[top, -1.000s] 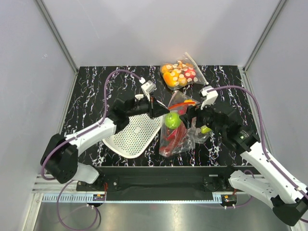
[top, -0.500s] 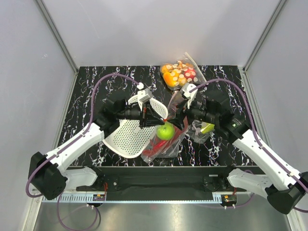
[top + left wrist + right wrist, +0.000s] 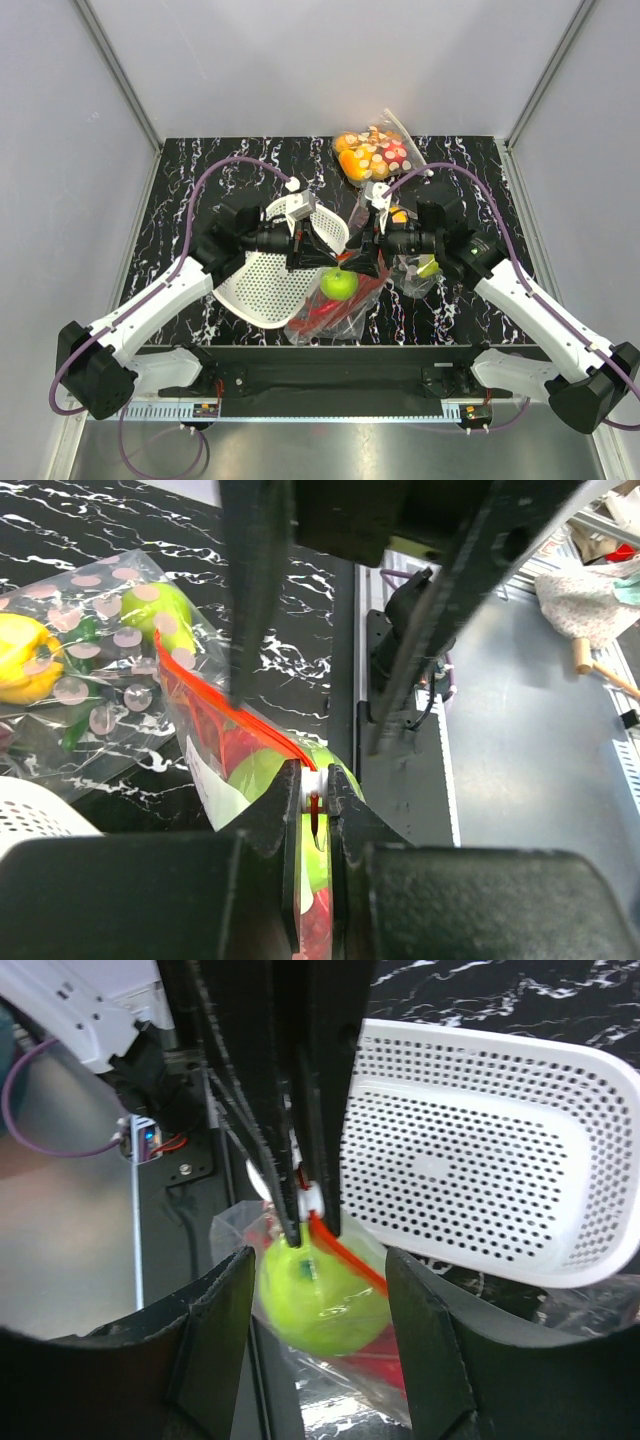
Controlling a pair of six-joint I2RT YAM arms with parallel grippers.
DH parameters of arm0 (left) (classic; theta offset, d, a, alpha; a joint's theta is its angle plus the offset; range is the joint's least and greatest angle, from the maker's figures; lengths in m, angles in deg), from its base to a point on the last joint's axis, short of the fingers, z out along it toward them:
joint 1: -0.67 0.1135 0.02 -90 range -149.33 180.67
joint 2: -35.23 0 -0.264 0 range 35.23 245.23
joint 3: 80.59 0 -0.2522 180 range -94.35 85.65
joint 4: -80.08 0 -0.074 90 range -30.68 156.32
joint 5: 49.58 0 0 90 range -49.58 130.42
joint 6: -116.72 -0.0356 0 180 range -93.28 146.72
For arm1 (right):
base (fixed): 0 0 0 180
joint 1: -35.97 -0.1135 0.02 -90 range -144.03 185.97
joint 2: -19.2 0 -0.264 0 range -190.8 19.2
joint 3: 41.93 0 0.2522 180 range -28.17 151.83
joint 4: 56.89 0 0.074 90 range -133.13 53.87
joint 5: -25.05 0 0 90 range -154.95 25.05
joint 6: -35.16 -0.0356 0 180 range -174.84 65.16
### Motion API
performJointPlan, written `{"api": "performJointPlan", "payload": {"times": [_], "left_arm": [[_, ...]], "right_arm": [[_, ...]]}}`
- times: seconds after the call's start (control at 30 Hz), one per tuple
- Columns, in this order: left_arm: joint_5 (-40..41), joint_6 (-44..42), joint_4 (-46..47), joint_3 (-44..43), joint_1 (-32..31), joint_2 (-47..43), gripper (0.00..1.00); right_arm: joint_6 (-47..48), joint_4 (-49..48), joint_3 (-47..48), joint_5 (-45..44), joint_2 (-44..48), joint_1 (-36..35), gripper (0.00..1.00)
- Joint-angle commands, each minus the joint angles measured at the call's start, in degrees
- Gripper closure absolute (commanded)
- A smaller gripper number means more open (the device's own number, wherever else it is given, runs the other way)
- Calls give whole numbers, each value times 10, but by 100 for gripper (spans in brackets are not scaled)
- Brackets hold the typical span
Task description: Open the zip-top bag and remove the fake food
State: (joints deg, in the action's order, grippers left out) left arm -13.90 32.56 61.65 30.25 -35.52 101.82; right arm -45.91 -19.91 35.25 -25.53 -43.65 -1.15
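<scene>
The zip-top bag (image 3: 345,300) hangs off the table, clear with an orange-red zip strip (image 3: 225,715). My left gripper (image 3: 340,256) is shut on the white slider (image 3: 314,783) at the strip's end. Inside the bag, the fake food shows as a green apple (image 3: 339,284) and a red lobster (image 3: 318,311). My right gripper (image 3: 362,250) faces the left one, open. In the right wrist view its fingers (image 3: 215,1330) stand on either side of the bagged apple (image 3: 310,1295) without touching it.
A white perforated basket (image 3: 270,285) lies on the black marbled table under the left arm. One polka-dotted bag of fruit (image 3: 372,155) sits at the back. Another polka-dotted bag (image 3: 415,268) lies under the right arm.
Both grippers have drawn together and come nearer to the front edge. The bag swung down and left with them. The right jaws have narrowed around the bag.
</scene>
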Motion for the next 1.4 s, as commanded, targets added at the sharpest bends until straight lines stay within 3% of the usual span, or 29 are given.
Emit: {"api": "performJointPlan", "payload": {"times": [0.0, 0.5, 0.93, 1.3, 1.33, 1.37], "left_arm": [[3, -20, 16, -30, -2, -19, 100], [-44, -16, 18, -31, -6, -26, 100], [-30, -38, -36, -47, -16, -23, 100], [-34, -43, -42, -57, -19, -29, 100], [-32, -44, -44, -57, -19, -29, 100], [-31, -44, -44, -56, -19, -30, 100]], "right_arm": [[-20, 9, 1, 68, 6, -3, 38], [-13, 14, -9, 50, -26, -3, 42], [9, 13, -1, -14, 28, -3, 37], [-4, 0, 5, 56, -36, -3, 29], [-4, 2, 3, 58, -41, -3, 29], [-4, 2, 1, 60, -42, -3, 36]]}}
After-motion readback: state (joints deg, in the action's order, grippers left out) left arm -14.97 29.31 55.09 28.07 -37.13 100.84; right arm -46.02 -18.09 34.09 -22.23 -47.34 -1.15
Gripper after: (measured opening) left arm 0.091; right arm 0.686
